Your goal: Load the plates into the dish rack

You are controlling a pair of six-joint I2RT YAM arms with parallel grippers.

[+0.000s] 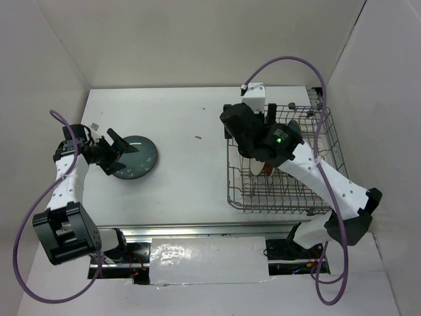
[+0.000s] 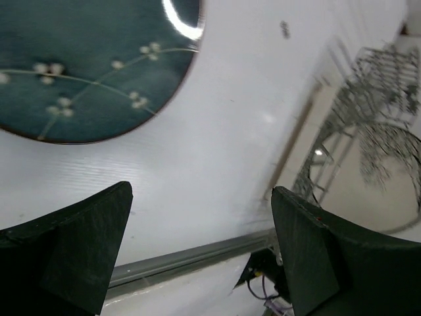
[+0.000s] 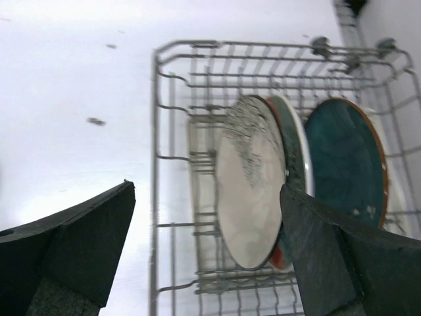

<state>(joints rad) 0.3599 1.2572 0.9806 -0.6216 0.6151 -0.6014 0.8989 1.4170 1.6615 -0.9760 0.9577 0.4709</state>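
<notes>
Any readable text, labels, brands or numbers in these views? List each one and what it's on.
None readable in any view.
Teal plate on the table: white branch-and-blossom drawing only, no letters.
Grey-white plate in the dish rack: speckled pattern, no letters.
Green light over the rack: an indicator light on my right arm, no characters.

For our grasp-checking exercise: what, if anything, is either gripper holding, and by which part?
Nothing is held: left gripper open beside the round teal ceramic plate, right gripper open over the grey wire dish rack.
</notes>
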